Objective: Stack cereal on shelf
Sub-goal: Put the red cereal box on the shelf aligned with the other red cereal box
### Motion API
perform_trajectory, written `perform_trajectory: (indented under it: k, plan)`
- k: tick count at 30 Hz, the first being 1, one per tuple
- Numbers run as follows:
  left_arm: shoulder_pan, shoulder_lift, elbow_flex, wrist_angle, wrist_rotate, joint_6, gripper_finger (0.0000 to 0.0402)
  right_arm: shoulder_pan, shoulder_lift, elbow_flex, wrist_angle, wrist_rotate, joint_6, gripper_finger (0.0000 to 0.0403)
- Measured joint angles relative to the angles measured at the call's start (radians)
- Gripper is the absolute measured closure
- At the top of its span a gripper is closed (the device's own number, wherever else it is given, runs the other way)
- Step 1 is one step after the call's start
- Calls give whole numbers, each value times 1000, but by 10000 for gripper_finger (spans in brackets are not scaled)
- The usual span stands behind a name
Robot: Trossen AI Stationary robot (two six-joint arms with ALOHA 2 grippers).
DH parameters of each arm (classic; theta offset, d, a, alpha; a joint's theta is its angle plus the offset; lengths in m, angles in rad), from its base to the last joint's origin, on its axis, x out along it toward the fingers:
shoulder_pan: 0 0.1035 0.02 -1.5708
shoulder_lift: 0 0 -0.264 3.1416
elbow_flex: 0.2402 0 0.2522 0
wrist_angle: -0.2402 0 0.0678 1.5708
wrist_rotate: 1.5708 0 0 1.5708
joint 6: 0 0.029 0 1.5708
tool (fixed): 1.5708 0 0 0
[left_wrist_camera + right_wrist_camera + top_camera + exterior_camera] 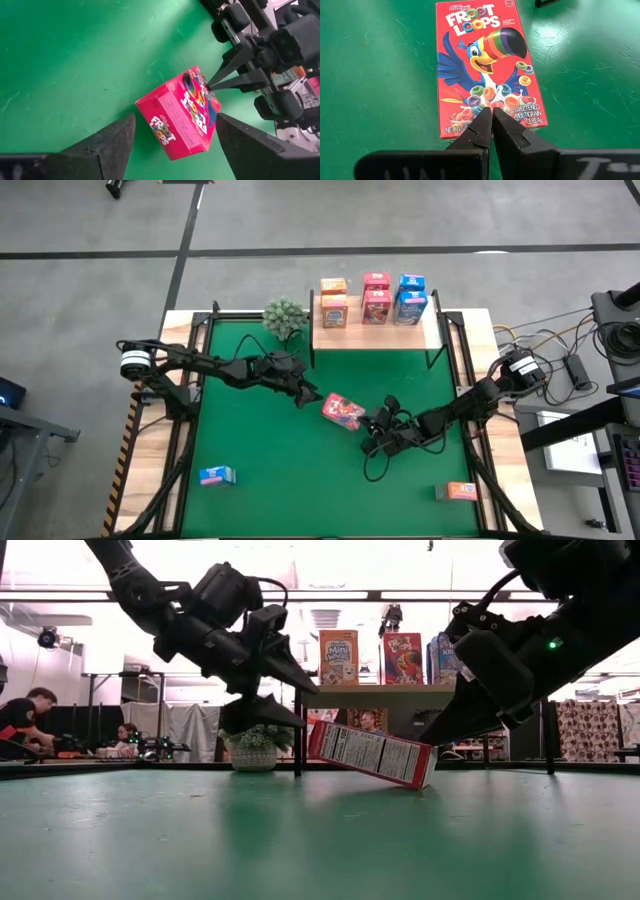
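Note:
A red cereal box (342, 411) sits tilted at mid-table. My right gripper (492, 111) is shut, with its tips on the box's printed front. My left gripper (176, 117) is open. Its fingers stand just short of the box's raised top end. The wooden shelf (375, 338) at the far edge carries orange (333, 302), red (376, 298) and blue (410, 298) boxes, standing upright. A blue box (216, 476) lies near the table's near left corner. An orange box (460, 492) lies near the near right corner. My right gripper touches the box's printed front near its bottom end (506, 102) with its shut fingertips. The fingers slant down from the table's right. The box's bottom end (424, 780) rests on the table, and its top end (318, 735) is raised toward my left gripper.
A small green plant (285, 317) stands just left of the shelf, beside its black side support (312, 330). Black rails run along the table's left and right edges. Bare green felt lies between the red box and the near edge.

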State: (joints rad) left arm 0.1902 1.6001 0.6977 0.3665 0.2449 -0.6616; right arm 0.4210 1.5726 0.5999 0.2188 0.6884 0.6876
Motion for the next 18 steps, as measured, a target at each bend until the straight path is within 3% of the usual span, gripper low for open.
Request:
perform_trajectory:
  k: [7, 18]
  plan:
    - [-5, 41, 0, 29, 0, -51, 120, 0, 0, 0, 0, -1, -4, 394]
    - [-11, 214, 0, 302, 118, -164, 110, 0, 1, 0, 0, -3, -7, 394]
